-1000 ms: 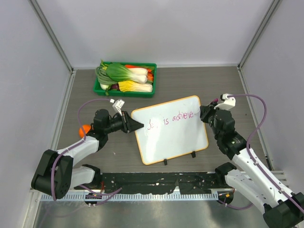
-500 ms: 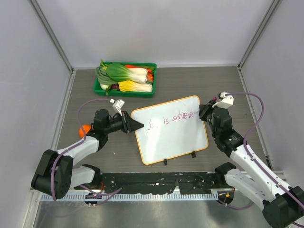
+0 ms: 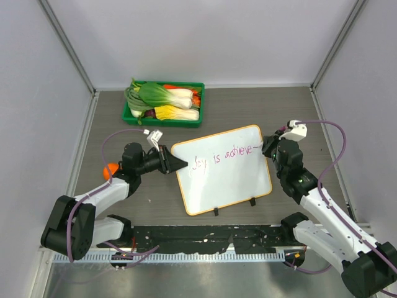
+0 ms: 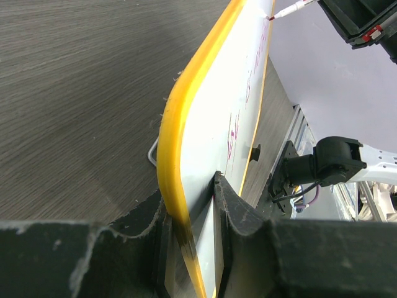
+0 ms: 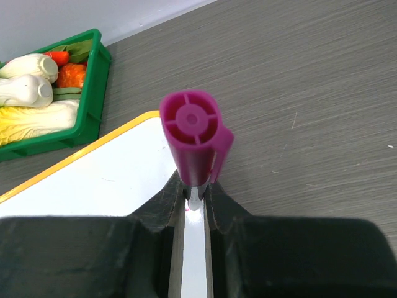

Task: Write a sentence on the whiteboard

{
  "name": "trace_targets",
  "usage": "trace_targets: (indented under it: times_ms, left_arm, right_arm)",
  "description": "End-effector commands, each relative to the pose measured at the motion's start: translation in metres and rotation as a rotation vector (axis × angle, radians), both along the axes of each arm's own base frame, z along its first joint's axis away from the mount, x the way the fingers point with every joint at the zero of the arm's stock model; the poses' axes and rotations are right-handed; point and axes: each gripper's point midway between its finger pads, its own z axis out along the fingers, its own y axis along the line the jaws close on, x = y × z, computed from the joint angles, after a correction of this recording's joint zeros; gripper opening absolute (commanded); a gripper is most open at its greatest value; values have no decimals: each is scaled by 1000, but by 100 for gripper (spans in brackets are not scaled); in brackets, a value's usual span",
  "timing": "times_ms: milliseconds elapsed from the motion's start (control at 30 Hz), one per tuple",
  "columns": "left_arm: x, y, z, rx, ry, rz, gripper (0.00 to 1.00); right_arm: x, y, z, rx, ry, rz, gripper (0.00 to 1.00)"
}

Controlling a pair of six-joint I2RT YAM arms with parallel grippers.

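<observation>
The whiteboard (image 3: 223, 183) stands tilted on the table, its orange-yellow rim showing in the left wrist view (image 4: 186, 112). The sentence (image 3: 226, 154) is one line of purple-pink handwriting across its upper part, seen edge-on in the left wrist view (image 4: 239, 121). My left gripper (image 3: 180, 164) is shut on the board's left edge (image 4: 195, 186). My right gripper (image 3: 268, 149) is shut on a marker (image 5: 195, 133) with a purple cap on its back end. The marker's tip (image 4: 273, 17) touches the board (image 5: 111, 180) at the right end of the writing.
A green tray (image 3: 129, 115) of vegetables stands at the back left, also in the right wrist view (image 5: 93, 81). An orange object (image 3: 111, 167) lies beside the left arm. The board's black feet (image 3: 216, 211) rest near the front. Grey walls close the sides.
My right wrist has shifted slightly to the right, and the purple line after the last word reaches a little further right. The left gripper and the board have not moved.
</observation>
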Motion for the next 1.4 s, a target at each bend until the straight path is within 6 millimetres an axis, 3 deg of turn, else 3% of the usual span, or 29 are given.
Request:
trace_targets:
  times_ms: [0, 133, 267, 467, 600, 1000, 1167, 1367]
  left_arm:
    - [8, 19, -39, 166, -32, 72, 0]
    - [8, 19, -39, 168, -34, 73, 0]
    - [8, 19, -40, 168, -33, 72, 0]
    - [8, 19, -39, 168, -35, 75, 0]
    - [9, 20, -38, 170, -40, 84, 0]
    - [9, 20, -40, 170, -34, 79, 0]
    - [9, 19, -40, 170, -32, 79, 0]
    - [9, 19, -40, 171, -33, 79, 0]
  right_arm:
    - [1, -16, 11, -19, -12, -72, 1]
    - [1, -16, 11, -17, -13, -69, 1]
    - [-2, -12, 24, 7, -47, -43, 1]
    - [-9, 6, 48, 59, -98, 68, 1]
    - [-15, 32, 56, 86, -132, 224, 1]
    - [-31, 68, 42, 119, -141, 400, 1]
    - [-49, 99, 38, 117, -173, 559, 1]
    - [-62, 122, 26, 79, -178, 627, 1]
